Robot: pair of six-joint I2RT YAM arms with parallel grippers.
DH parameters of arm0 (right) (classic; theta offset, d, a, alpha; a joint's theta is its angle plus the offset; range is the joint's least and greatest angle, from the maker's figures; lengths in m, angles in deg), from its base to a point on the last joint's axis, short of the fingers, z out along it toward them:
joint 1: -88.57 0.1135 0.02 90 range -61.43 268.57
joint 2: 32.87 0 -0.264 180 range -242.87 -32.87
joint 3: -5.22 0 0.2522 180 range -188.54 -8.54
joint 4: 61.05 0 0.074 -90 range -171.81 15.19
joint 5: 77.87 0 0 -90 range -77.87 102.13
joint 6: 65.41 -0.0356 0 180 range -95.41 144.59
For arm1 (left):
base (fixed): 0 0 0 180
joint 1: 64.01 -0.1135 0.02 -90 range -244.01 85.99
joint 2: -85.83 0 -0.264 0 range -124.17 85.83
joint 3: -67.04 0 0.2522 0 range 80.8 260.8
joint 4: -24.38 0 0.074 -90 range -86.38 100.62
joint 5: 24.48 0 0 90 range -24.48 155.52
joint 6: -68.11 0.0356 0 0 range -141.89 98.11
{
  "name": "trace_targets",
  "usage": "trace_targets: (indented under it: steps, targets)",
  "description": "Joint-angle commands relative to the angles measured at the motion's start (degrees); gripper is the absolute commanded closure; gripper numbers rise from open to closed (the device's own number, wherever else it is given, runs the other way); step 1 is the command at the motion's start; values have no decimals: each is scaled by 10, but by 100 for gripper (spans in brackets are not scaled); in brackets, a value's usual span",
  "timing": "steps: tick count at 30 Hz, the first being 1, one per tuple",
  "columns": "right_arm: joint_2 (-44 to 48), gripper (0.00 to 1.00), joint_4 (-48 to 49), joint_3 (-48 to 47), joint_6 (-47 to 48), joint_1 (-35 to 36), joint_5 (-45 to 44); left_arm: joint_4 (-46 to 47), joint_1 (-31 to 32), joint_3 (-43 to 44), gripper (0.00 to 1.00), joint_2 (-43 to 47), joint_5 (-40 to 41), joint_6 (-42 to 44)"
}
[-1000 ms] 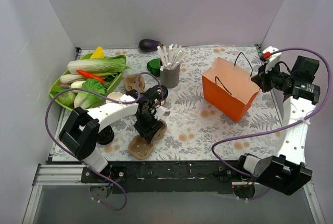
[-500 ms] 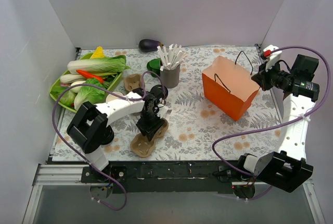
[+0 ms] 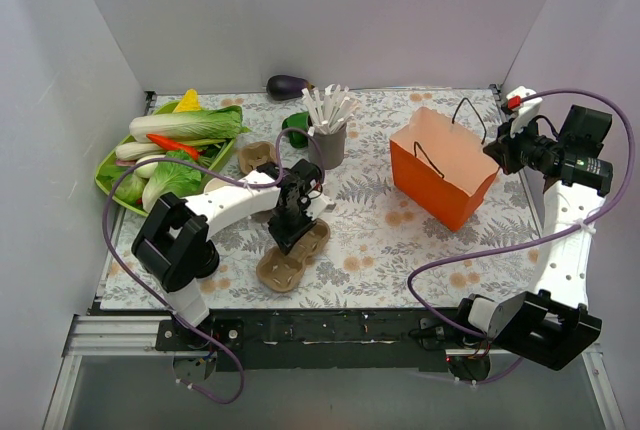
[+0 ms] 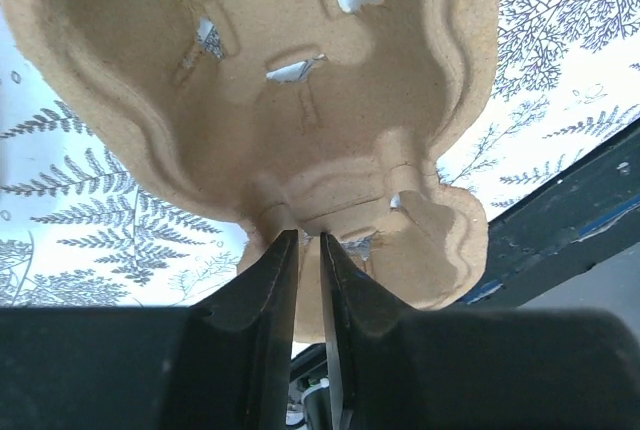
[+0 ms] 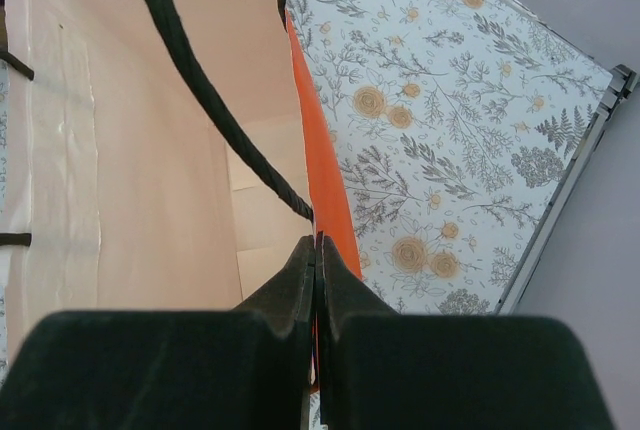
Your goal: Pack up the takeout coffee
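Observation:
The takeout coffee shows partly behind my left arm. My left gripper (image 3: pixel 290 227) is slightly open at the middle ridge of the brown pulp cup-carrier tray (image 3: pixel 293 256), near the table's front left of centre. In the left wrist view the tray (image 4: pixel 300 80) fills the frame and the gripper's fingers are slightly apart at its ridge. My right gripper (image 3: pixel 497 150) is shut on the right rim of the open orange paper bag (image 3: pixel 440 185). In the right wrist view the gripper (image 5: pixel 316 245) pinches the bag's wall (image 5: pixel 325 190) beside a black handle.
A green tray (image 3: pixel 105 175) of vegetables sits at the back left. A grey cup of white sticks (image 3: pixel 327 140), a green item (image 3: pixel 295 125) and an eggplant (image 3: pixel 288 85) stand at the back. A second pulp piece (image 3: pixel 258 157) lies beside the vegetables.
My left gripper has moved the pulp tray a little to the right and away from the front edge. The right gripper and the bag have hardly moved.

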State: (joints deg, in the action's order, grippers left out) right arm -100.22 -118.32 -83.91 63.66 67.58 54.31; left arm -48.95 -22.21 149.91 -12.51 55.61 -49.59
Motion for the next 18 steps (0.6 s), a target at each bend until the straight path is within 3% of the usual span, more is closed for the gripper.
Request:
trace_targets:
  steps: [1,2,3,6,10,18]
  targets:
    - [12,99,20,4,-8,-2,11,20,2,14,79,35,24,25]
    - [11,99,22,4,-9,-2,10,19,2,20,71,34,26,13]
    - [12,99,22,3,-10,-2,11,20,2,27,53,32,25,3]
    - [7,99,21,0,-11,-2,13,23,2,39,40,27,3,-36]
    - [-1,99,18,-10,-11,-2,14,24,2,45,36,11,4,-58]
    - [8,99,19,-3,-8,-2,9,28,2,48,42,-9,16,-58]
